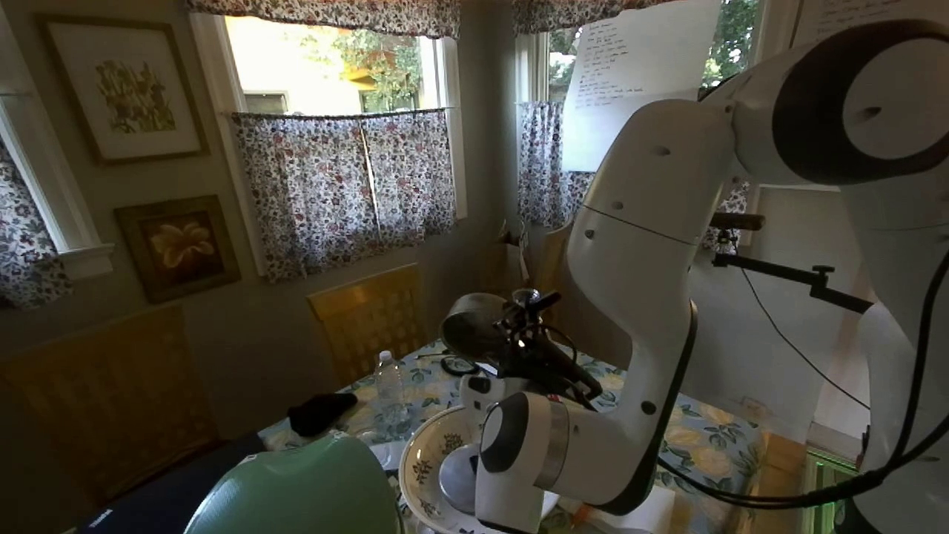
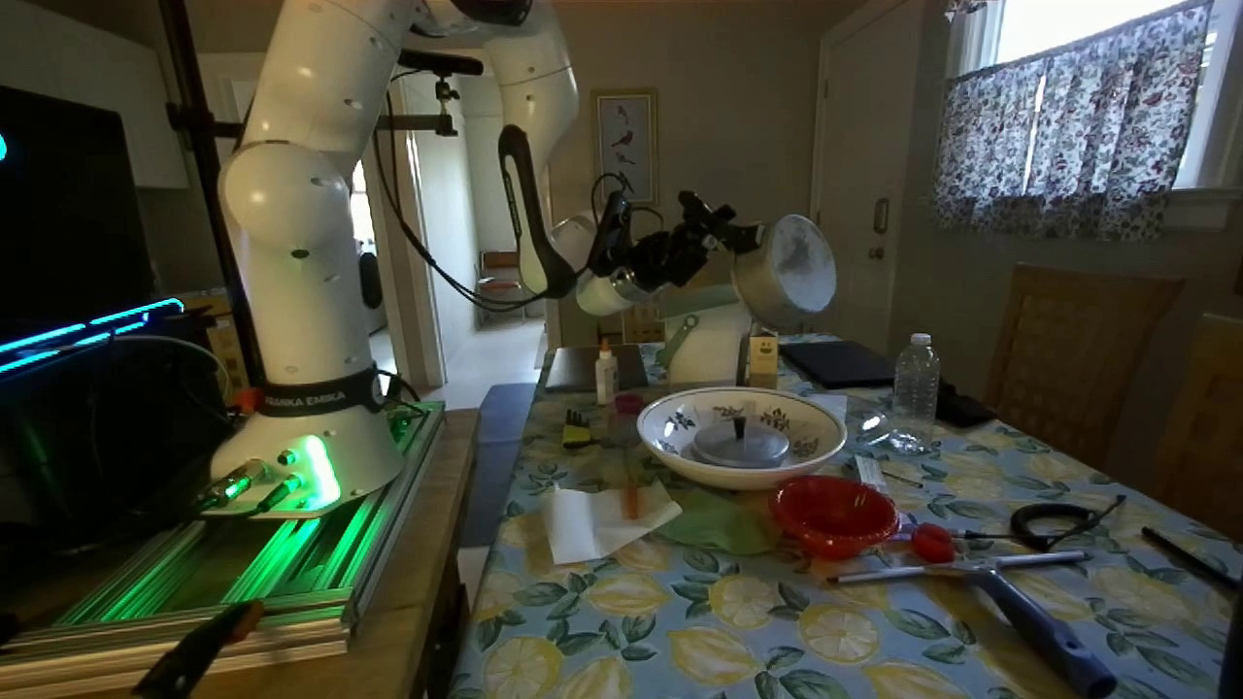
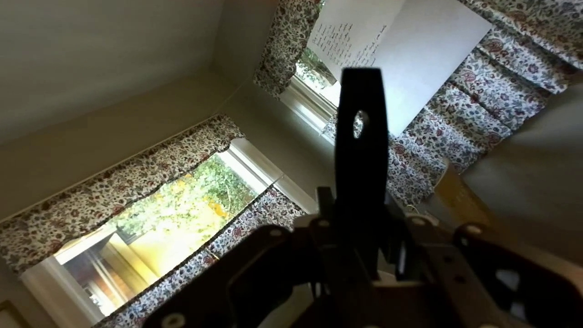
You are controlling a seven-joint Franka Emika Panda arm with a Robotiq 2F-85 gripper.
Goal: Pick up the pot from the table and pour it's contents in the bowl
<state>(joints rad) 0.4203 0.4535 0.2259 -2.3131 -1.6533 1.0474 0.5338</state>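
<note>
The small grey metal pot (image 2: 787, 270) hangs in the air, tipped onto its side, and appears above the bowl in both exterior views. Whether the round face seen is its mouth or base I cannot tell. My gripper (image 2: 707, 228) is shut on its dark handle. In the wrist view the black handle (image 3: 362, 136) sticks up between the fingers of the gripper (image 3: 357, 209), hiding much of them; the pot's body is not visible there. On the table (image 2: 602, 641) stands the large white bowl (image 2: 660, 445), holding a grey lid-like disc (image 2: 719, 451) with a dark knob.
A red bowl (image 2: 835, 519) stands in front of the white bowl. Beside it are a clear bottle (image 2: 916, 393), a glue bottle (image 2: 606, 377), white paper (image 2: 578, 529) and a squeegee-like tool (image 2: 1039, 621). A green rounded object (image 1: 304, 489) stands near the bowl.
</note>
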